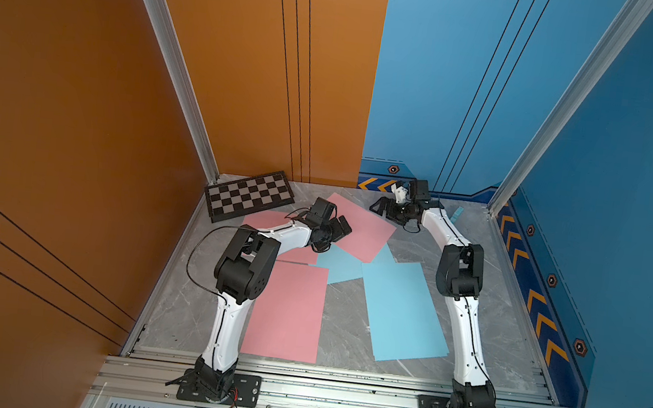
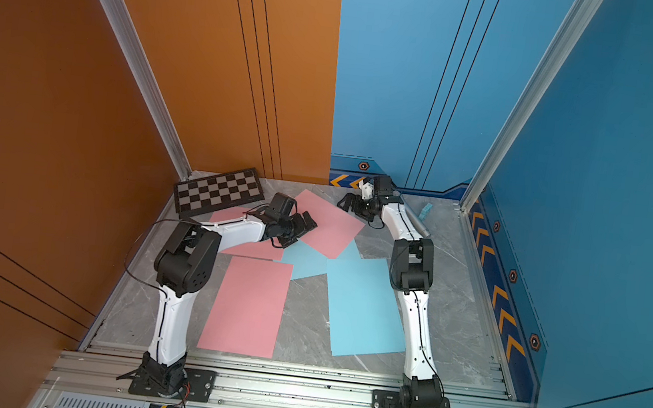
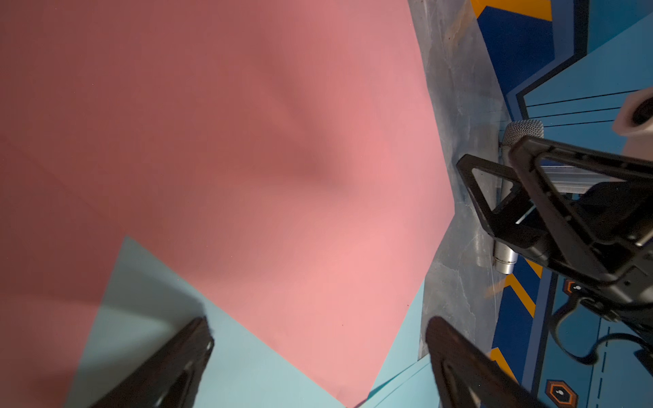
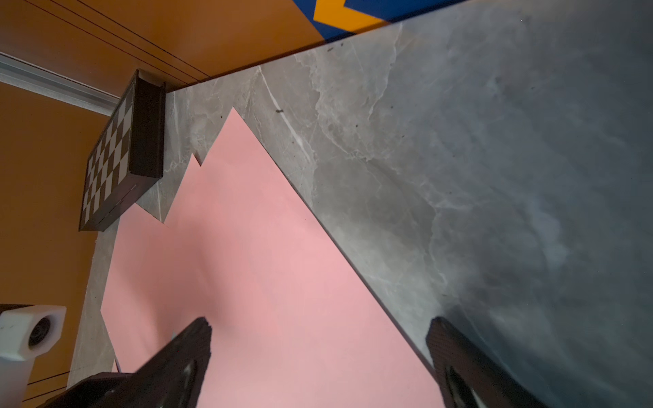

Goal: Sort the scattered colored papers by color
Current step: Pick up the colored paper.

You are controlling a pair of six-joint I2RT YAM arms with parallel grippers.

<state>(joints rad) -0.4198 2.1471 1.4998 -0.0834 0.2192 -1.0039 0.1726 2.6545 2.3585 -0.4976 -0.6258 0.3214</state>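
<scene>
Here, left gripper (image 1: 346,227) and right gripper (image 1: 374,208) both gape empty above the twelve-o'clock pink sheet (image 1: 367,235); it overlaps a blue sheet (image 1: 341,265) toward six o'clock, so dragging may shift both.

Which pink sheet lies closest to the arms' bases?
The front pink sheet, lying straight beside the left arm. The other pink sheets sit farther back, toward the checkered board.
</scene>
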